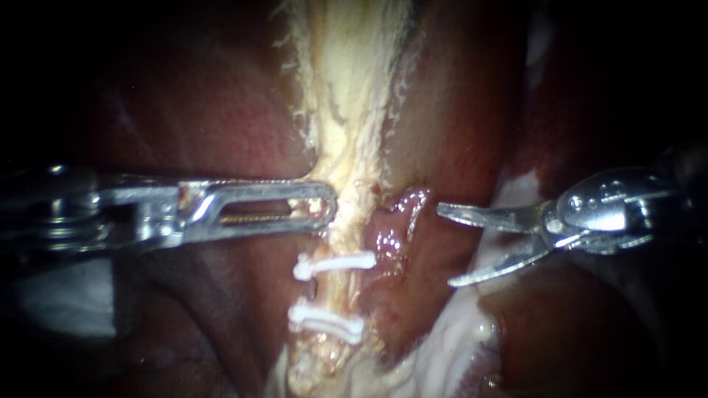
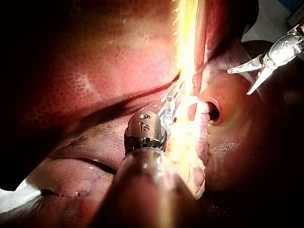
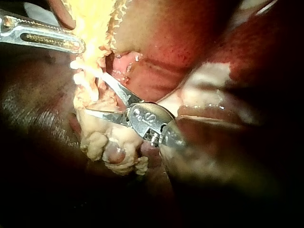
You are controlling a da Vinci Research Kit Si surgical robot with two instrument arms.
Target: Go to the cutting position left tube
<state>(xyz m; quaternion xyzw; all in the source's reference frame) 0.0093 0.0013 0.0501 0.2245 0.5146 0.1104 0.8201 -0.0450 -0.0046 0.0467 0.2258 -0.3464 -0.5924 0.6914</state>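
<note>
Dark red liver (image 1: 214, 118) frames the tube (image 1: 346, 243), a pale strand bearing two white clips (image 1: 333, 264). The left instrument (image 1: 328, 210) has its jaws clamped on the strand, the nearer clip just beside their tips. The right instrument (image 1: 448, 247) holds its curved blades agape on nothing. The tube lies ahead of them, near but untouched by them.

My endoscope light pools in the middle, on the pale strand of tissue (image 1: 346, 110) running from 12 to 6 o'clock. The edges at 9 and 3 o'clock and all the corners sink into black. Glare streaks the metal of my left instrument (image 1: 328, 210) and right instrument (image 1: 445, 246). In the left wrist view that strand burns out to glowing yellow, and a dark shadow band crosses the liver (image 2: 95, 71) beside it. The right wrist view is dim, lit only ahead of the open jaws.
</note>
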